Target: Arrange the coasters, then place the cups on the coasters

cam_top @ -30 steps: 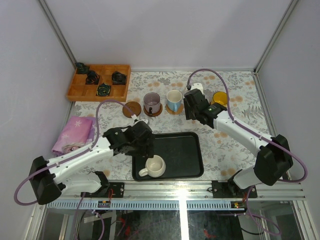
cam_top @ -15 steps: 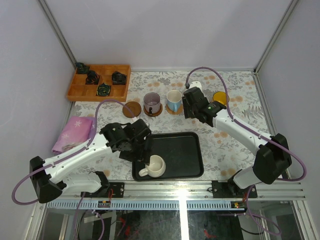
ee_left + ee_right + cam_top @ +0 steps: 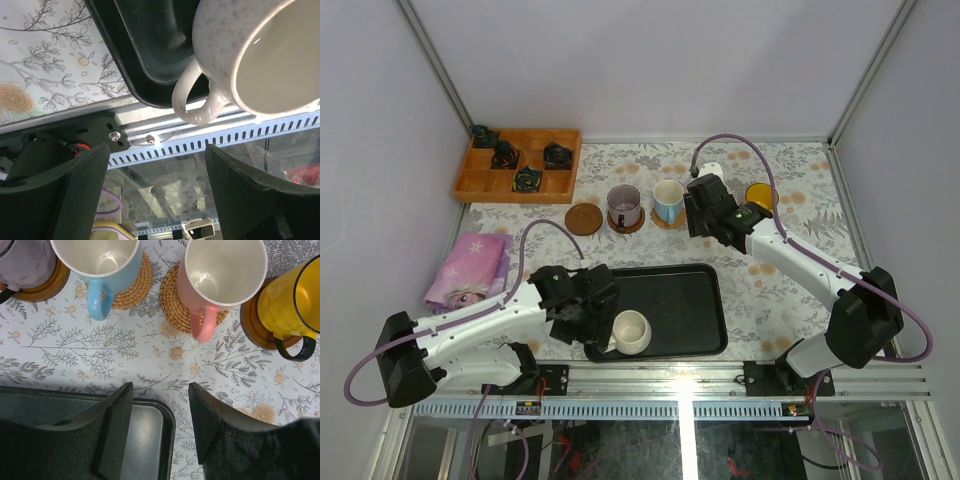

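The cream-white cup (image 3: 631, 332) (image 3: 260, 50) stands at the near left of the black tray (image 3: 685, 300). My left gripper (image 3: 603, 335) (image 3: 157, 165) is open just left of it; the cup's handle (image 3: 197, 100) lies just beyond the fingertips, apart from them. My right gripper (image 3: 703, 222) (image 3: 160, 405) hangs open and empty above the table. Ahead of it the mauve cup (image 3: 25, 260), blue cup (image 3: 97, 265), pink cup (image 3: 222, 275) and yellow cup (image 3: 290, 300) each stand on a coaster. One bare coaster (image 3: 584, 217) lies left of the mauve cup (image 3: 623, 207).
A compartmented wooden box (image 3: 518, 165) with small dark objects sits at the far left. A pink cloth (image 3: 470, 268) lies at the left edge. The tray's far right corner (image 3: 165, 425) is just nearer than my right gripper. The metal rail (image 3: 225, 135) runs along the near edge.
My left gripper has moved toward the near edge, from over the tray's left side to beside the cream-white cup's handle. The right gripper stayed where it was.
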`<state>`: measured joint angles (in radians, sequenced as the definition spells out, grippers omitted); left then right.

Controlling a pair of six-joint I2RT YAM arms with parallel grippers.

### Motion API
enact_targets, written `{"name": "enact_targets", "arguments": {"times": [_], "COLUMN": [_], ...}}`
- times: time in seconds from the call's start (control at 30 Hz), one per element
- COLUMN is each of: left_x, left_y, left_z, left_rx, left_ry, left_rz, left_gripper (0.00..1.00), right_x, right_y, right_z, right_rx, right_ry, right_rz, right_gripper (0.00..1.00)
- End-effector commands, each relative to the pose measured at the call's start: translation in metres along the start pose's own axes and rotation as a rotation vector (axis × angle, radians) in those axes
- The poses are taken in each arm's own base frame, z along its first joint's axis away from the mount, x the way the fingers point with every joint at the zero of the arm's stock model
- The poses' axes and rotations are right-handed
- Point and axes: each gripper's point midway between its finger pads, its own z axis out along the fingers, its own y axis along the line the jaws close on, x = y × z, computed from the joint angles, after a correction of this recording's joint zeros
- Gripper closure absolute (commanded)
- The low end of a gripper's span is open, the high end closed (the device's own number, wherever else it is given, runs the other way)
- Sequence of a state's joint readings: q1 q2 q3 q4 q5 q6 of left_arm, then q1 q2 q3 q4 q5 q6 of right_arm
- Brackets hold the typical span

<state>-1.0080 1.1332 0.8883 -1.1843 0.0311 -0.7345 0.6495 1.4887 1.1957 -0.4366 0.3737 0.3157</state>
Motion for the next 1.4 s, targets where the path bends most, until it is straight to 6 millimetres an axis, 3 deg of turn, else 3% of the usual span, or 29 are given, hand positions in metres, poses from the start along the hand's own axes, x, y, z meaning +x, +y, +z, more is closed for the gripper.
{"name": "enact_targets", "arguments": {"times": [0.0, 0.27, 0.53, 1.0, 1.3, 1.37], "left_x": [-0.014, -0.036, -0.051, -0.090, -0.102, -0.103], "left_y": [-0.019, -0.036, -0.035, -0.052, -0.067, -0.069], "left_z": [0.016, 0.037, 0.059, 0.057, 0.059, 0.060], "left_rx": [0.061, 0.024, -0.028, 0.004, 0.062, 0.073], "left_ry": [-0.084, -0.183, -0.237, -0.413, -0.438, -0.437], "left_rz": [-0.024, 0.101, 0.194, 0.320, 0.378, 0.384], "left_gripper": [0.24, 0.28, 0.48, 0.45, 0.46, 0.50], "right_x": [-0.019, -0.018, -0.018, -0.014, -0.013, -0.012], "right_y": [-0.001, -0.002, -0.006, -0.004, -0.006, -0.007], "right_z": [-0.008, -0.006, -0.007, -0.008, -0.012, -0.013], "right_rx": [0.005, 0.013, 0.029, 0.015, 0.016, 0.018], "right_ry": [-0.043, -0.038, -0.039, -0.028, -0.033, -0.032], "right_rz": [0.000, -0.004, -0.009, -0.010, -0.002, 0.003], "right_gripper": [0.44, 0.44, 0.44, 0.44, 0.44, 0.45]}}
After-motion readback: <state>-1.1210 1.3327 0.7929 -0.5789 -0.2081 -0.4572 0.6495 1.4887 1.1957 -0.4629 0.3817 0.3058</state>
